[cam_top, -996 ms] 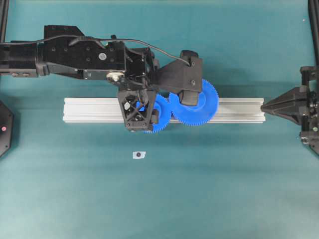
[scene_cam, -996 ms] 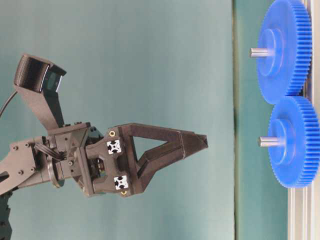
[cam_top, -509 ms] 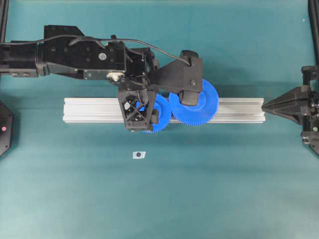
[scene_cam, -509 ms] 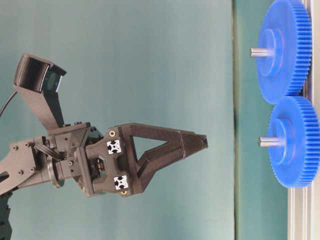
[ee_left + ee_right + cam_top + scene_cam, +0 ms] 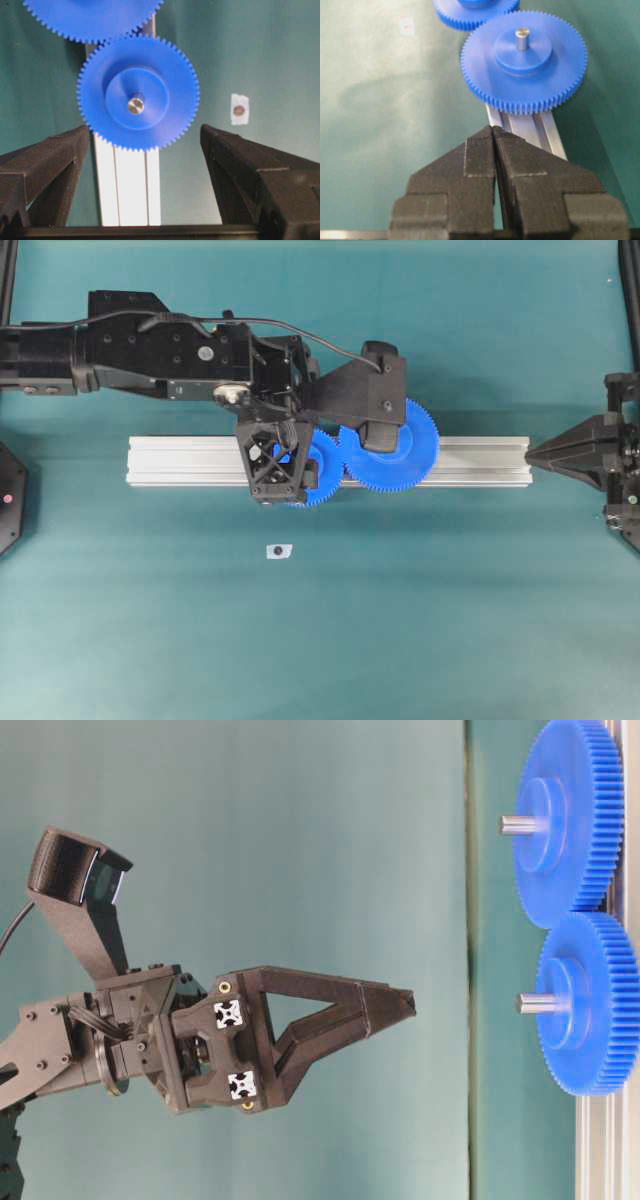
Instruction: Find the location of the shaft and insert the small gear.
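Observation:
The small gear [image 5: 165, 65] is blue and toothed and sits on the aluminium rail [image 5: 129, 185], meshed with the larger blue gear [image 5: 400, 455]. The grey shaft tip [image 5: 135, 105] sticks out of its hub. It also shows in the table-level view [image 5: 590, 1020]. My left gripper [image 5: 280, 462] points down above the small gear, open and empty, its fingers [image 5: 240, 165] either side of the rail and clear of the teeth. From the side it hangs above the gear [image 5: 405, 1003]. My right gripper [image 5: 493, 129] is shut and empty at the rail's right end [image 5: 532, 452].
A small white tag with a dark round spot [image 5: 279, 551] lies on the teal table in front of the rail; it shows in the left wrist view [image 5: 239, 109] too. The larger gear [image 5: 524, 62] carries its own grey pin [image 5: 521, 37].

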{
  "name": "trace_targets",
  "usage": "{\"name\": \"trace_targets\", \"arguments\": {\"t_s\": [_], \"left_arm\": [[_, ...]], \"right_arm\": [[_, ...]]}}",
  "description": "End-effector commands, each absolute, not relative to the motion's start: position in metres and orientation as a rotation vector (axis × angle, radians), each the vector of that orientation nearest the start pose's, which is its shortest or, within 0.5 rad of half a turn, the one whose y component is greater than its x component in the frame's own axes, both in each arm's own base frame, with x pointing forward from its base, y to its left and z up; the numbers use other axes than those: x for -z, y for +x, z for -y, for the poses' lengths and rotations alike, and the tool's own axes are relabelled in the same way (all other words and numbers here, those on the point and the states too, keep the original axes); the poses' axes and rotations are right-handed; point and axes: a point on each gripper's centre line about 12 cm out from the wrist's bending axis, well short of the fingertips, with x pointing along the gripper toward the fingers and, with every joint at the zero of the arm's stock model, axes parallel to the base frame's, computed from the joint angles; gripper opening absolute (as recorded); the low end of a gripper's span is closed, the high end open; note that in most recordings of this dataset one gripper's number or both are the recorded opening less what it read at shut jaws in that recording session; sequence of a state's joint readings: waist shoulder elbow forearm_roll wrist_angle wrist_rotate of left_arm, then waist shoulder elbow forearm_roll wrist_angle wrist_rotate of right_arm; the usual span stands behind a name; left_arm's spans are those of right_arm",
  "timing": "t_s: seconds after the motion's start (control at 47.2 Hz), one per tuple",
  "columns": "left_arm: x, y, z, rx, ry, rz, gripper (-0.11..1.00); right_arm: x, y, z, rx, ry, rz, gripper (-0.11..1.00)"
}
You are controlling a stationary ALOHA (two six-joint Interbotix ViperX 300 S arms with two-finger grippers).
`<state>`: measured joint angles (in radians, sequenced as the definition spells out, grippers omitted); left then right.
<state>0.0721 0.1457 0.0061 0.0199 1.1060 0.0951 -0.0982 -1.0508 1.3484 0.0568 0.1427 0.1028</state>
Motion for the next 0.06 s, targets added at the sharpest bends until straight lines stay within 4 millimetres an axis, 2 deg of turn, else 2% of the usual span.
{"name": "trace_targets", "arguments": {"t_s": [0.0, 0.042], "left_arm": [[-0.2759, 0.4346, -0.0323, -0.013, 0.063, -1.21, 0.85], [-0.2753, 0.4348, -0.0323, -0.013, 0.063, -1.211, 0.85]], "right_arm": [[-0.1932, 0.1644, 0.0157, 0.128, 0.191, -0.422, 0.03], [-0.1926, 0.1642, 0.0157, 0.128, 0.189, -0.423, 0.03]]}}
